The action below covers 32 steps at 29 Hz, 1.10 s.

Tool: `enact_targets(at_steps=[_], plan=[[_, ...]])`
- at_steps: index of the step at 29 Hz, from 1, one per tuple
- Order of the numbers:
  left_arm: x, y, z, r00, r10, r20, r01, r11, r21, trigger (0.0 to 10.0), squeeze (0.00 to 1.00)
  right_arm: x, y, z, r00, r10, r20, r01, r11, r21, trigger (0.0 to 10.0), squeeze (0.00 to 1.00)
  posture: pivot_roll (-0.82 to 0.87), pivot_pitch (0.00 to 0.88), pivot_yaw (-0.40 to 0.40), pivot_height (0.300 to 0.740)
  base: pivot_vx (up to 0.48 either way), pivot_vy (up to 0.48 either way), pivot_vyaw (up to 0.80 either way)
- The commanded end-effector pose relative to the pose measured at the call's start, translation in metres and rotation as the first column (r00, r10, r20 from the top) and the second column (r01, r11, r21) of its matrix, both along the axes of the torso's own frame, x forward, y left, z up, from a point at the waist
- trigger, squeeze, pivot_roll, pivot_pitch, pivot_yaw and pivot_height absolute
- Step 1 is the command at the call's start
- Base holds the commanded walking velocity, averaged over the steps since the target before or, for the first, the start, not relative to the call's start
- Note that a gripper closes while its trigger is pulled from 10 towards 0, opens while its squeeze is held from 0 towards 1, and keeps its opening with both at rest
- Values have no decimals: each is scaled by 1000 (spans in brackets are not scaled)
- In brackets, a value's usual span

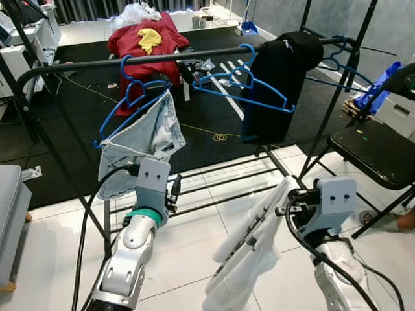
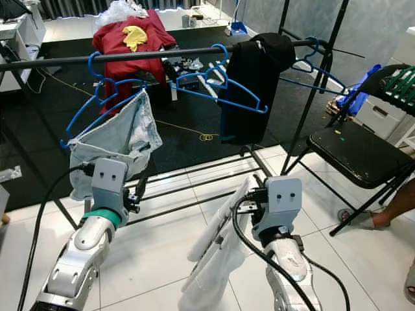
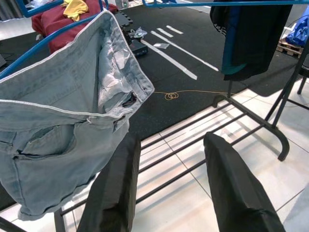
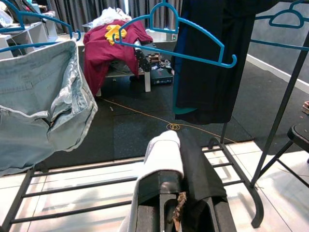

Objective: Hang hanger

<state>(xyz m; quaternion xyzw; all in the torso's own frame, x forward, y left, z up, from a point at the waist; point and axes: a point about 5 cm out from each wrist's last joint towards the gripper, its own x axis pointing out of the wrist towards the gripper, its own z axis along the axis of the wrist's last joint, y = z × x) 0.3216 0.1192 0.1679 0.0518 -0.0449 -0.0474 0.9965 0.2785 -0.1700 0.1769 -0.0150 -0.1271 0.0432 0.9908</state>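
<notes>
A black rail (image 1: pixel 194 57) spans the clothes rack. On its left, a blue hanger (image 1: pixel 133 91) carries pale denim shorts (image 1: pixel 146 139). An empty blue hanger (image 1: pixel 243 81) hangs mid-rail, beside a black garment (image 1: pixel 275 84) draped over the bar. My left gripper (image 1: pixel 174 194) is open just below the shorts, its fingers (image 3: pixel 116 183) apart with nothing between them. My right gripper (image 1: pixel 280 207) is low at the right, shut on a white garment (image 1: pixel 249 259) that droops toward the tiles. Whether a hanger is inside the garment is hidden.
A black folding chair (image 1: pixel 373 152) stands at the right, with a person's foot (image 2: pixel 382 217) beside it. The rack's low bars (image 1: pixel 214 184) run across the floor ahead. Red cloth (image 1: pixel 146 42) covers furniture at the back. A grey seat (image 1: pixel 10 214) is at the left.
</notes>
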Motion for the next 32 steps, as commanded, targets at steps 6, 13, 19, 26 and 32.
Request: enact_targets(at_steps=[6,13,19,26,32], plan=[[-2,2,-7,1000,4,-27,-4,1000,11,10000,0,1,2,1,1000,10,17,-10,1000,9,10000,0,-237,103,84,740,0,0,0],[-1,1,-5,1000,-4,-3,4,1000,27,10000,0,2,2,0,1000,14,18,-14,1000,10,10000,0,-236,100,84,740,0,0,0],[-1,1,-4,1000,-6,1,6,1000,28,10000,0,2,2,0,1000,15,19,-15,1000,10,10000,0,-236,99,84,740,0,-332,0],[-2,0,-4,1000,-7,2,7,1000,27,10000,0,2,2,1,1000,15,20,-15,1000,8,10000,0,-239,96,83,740,0,-388,0],[-2,0,-4,1000,-7,2,7,1000,25,10000,0,2,1,1,1000,16,21,-16,1000,5,10000,0,-240,94,81,740,0,-327,0]])
